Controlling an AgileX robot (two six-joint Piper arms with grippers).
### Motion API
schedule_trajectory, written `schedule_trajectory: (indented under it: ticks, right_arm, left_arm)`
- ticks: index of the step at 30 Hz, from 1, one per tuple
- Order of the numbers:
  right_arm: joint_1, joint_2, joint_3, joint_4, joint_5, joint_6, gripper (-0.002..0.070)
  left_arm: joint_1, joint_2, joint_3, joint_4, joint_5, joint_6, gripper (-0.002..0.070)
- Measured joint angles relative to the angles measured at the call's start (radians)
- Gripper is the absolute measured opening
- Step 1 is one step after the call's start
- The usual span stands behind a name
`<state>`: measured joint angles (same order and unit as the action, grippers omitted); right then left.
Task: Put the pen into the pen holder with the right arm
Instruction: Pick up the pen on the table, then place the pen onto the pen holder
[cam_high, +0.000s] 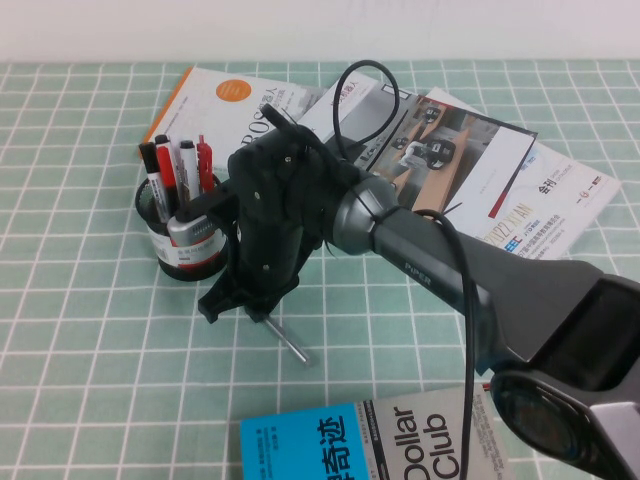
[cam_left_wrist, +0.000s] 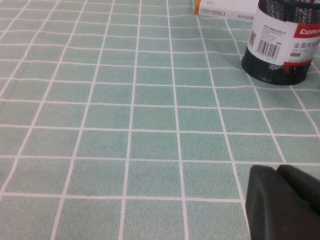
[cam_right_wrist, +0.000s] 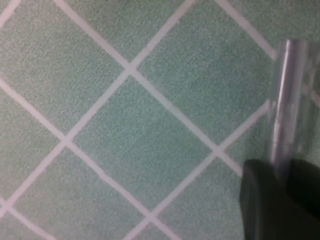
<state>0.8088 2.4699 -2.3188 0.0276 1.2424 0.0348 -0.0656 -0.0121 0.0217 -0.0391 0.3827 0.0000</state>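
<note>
item: right gripper (cam_high: 247, 300), low over the green checked tablecloth (cam_high: 90, 380) just in front of the pen holder (cam_high: 185, 235); fingers closed on the silver-grey pen (cam_high: 287, 338), which slants out below them, its far end on or just above the cloth, well short of the cup. risk: the holder is already crowded with red-and-black markers (cam_high: 170, 170), so a slanted pen may strike a marker or the mesh rim and tip the cup; the grip looks to sit near one end, so the pen could swing or slip as it is raised. left gripper (cam_left_wrist: 285, 202): parked near the cloth, some way from the holder, dark tip only, cannot tell how far open. views: high view alone shows markers; right wrist view alone shows the pen (cam_right_wrist: 286, 105) clamped between dark fingers (cam_right_wrist: 260, 200); left wrist view alone shows the holder's (cam_left_wrist: 280, 40) barcode label.
</note>
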Motion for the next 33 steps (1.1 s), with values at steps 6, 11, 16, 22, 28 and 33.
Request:
schedule_trajectory:
  ticks: [6,11,16,22,28,33]
  right_arm:
    - [0.002,-0.055,0.073,0.006,-0.007,0.0,0.005]
    - [0.006,-0.202,0.215,-0.005,-0.007,0.0,0.005]
    - [0.006,-0.364,0.32,-0.037,-0.007,0.0,0.005]
    - [0.006,-0.507,0.381,-0.046,-0.009,0.0,0.005]
    - [0.006,-0.641,0.531,0.009,-0.353,-0.035,0.005]
    - [0.008,-0.701,0.739,0.101,-0.848,-0.113,0.005]
  left_arm:
    - [0.0,0.0,0.0,0.0,0.0,0.0,-0.0006]
    - [0.0,0.0,0.0,0.0,0.0,0.0,-0.0006]
    - [0.0,0.0,0.0,0.0,0.0,0.0,-0.0006]
    - [0.0,0.0,0.0,0.0,0.0,0.0,-0.0006]
    - [0.0,0.0,0.0,0.0,0.0,0.0,-0.0006]
    - [0.0,0.0,0.0,0.0,0.0,0.0,-0.0006]
